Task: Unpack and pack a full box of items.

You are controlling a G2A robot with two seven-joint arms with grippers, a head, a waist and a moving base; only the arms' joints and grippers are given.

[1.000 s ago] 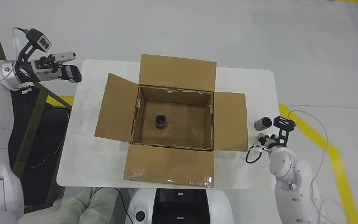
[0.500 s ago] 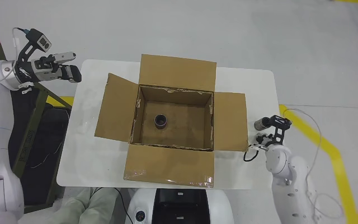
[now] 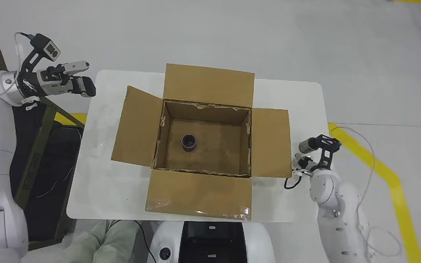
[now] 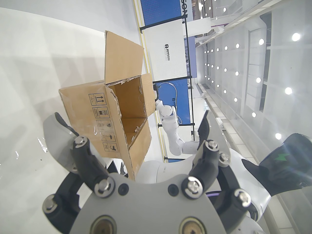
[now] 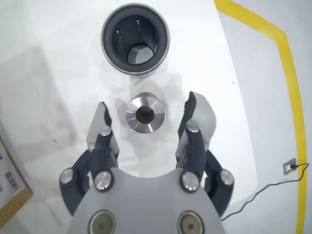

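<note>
An open cardboard box (image 3: pixel 203 137) stands in the middle of the white table (image 3: pixel 99 171), all its flaps spread out. A dark metal ring (image 3: pixel 189 141) lies on the box floor. Right of the box a large steel cylinder with a black bore (image 5: pixel 135 49) (image 3: pixel 306 145) stands upright. A small steel bushing (image 5: pixel 145 116) stands just in front of it, between the fingers of my open right gripper (image 5: pixel 147 104) (image 3: pixel 304 160), which do not touch it. My left gripper (image 4: pixel 131 122) (image 3: pixel 79 85) hangs open and holds nothing off the table's far left corner, facing the box (image 4: pixel 117 103).
A box flap (image 3: pixel 270 142) lies flat close beside the right gripper, its corner (image 5: pixel 12 171) showing in the right wrist view. The table's right edge is near, with yellow floor tape (image 5: pixel 287 57) and a cable (image 5: pixel 256 196) beyond it.
My right arm has barely moved, but its gripper has opened wider around the small bushing. The left arm has not moved.
</note>
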